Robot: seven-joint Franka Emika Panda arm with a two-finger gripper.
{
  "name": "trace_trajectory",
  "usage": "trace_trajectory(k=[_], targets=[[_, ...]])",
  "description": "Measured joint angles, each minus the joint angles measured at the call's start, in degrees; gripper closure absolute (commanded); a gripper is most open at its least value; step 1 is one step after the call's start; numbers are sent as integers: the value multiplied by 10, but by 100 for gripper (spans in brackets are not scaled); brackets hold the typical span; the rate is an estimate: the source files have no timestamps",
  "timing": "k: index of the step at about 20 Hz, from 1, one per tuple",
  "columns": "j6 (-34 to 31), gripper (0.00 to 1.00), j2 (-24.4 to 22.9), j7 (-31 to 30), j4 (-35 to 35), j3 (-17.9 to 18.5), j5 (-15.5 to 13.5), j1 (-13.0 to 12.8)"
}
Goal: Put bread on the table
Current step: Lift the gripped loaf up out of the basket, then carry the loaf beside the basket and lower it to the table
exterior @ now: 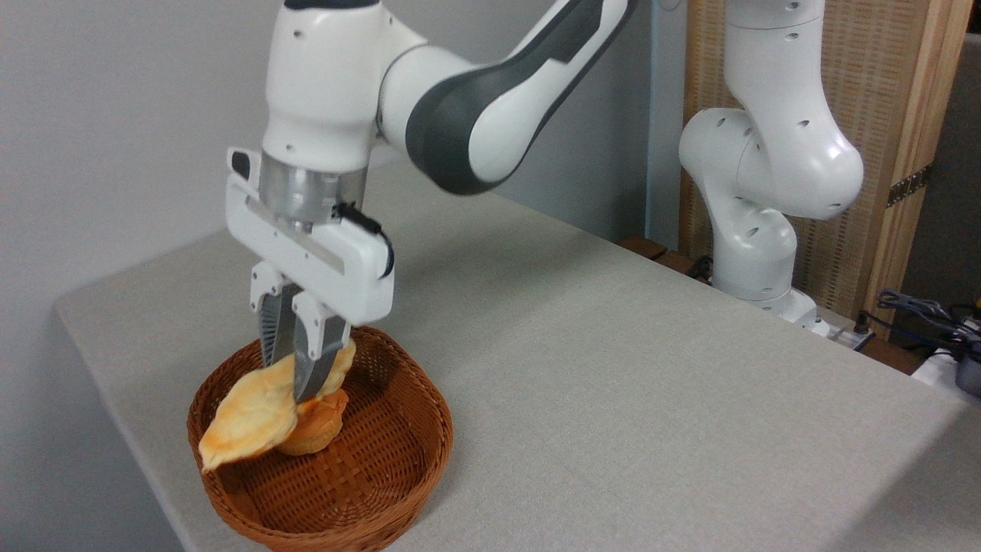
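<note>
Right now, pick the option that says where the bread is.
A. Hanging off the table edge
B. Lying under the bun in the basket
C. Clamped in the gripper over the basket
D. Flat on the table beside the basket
C: the gripper fingers are closed on the bread, which hangs tilted over the basket against the bun, not on the table.

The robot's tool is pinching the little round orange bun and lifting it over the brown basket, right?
Not quite. The camera view shows the tool pinching the long, flat, pale golden leaf-shaped bread, not the small round orange-brown bun. It is over the brown woven wicker basket.
</note>
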Motion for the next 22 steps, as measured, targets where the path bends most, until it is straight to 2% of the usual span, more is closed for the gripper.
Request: trace_trajectory(k=[3,8,10,15,16,17,18,19,22], targets=[[-78,67,-44,0,2,-2,0,0],[-259,67,-147,16,3,-12,0,-7],[-310,63,-172,26,2,-14,0,-14],[-335,54,-197,46,-1,-16,-1,-19],[-342,48,-201,46,-1,-16,-1,-20],[-351,29,-205,46,-1,-16,-1,-21],[-358,3,-208,46,-1,-16,-1,-22],[-363,0,-211,46,-1,-16,-1,-24],[-366,0,-212,46,-1,-16,-1,-27]])
